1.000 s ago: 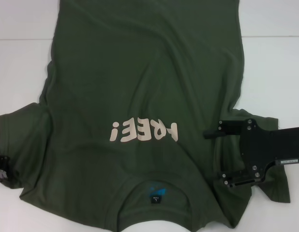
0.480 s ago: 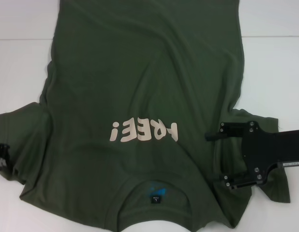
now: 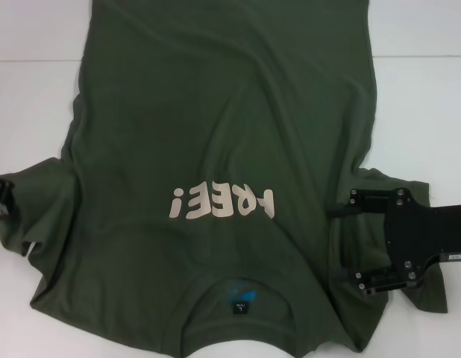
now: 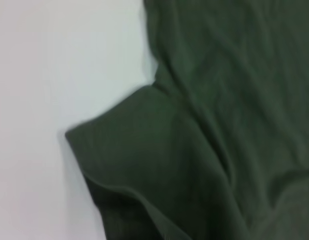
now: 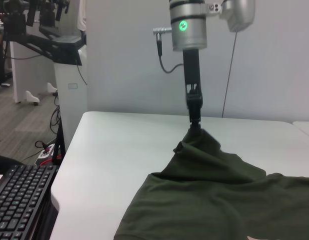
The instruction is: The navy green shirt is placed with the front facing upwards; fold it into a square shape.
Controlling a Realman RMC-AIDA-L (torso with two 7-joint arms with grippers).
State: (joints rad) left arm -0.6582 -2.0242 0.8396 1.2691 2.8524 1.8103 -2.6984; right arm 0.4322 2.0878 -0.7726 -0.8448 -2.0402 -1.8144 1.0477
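The navy green shirt (image 3: 223,127) lies front up on the white table (image 3: 417,97), its collar and neck label (image 3: 238,306) nearest me and the pale "FREE!" lettering (image 3: 223,203) on the chest. My left gripper (image 3: 1,195) is at the far left edge, at the tip of one sleeve. In the right wrist view that gripper (image 5: 195,120) pinches the sleeve tip and holds it up in a small peak (image 5: 199,142). The left wrist view shows this sleeve (image 4: 159,170). My right gripper (image 3: 335,245) is open wide, low over the other sleeve (image 3: 417,291), holding nothing.
The table's seam (image 3: 36,61) runs across the far side. In the right wrist view the table's edge (image 5: 69,165) drops off to a keyboard (image 5: 19,200) and office gear (image 5: 54,45) beyond. Bare table (image 4: 54,75) lies beside the held sleeve.
My left gripper has moved away from me along the left edge, drawing the sleeve tip with it. My right gripper has slid right and slightly toward me, still open.
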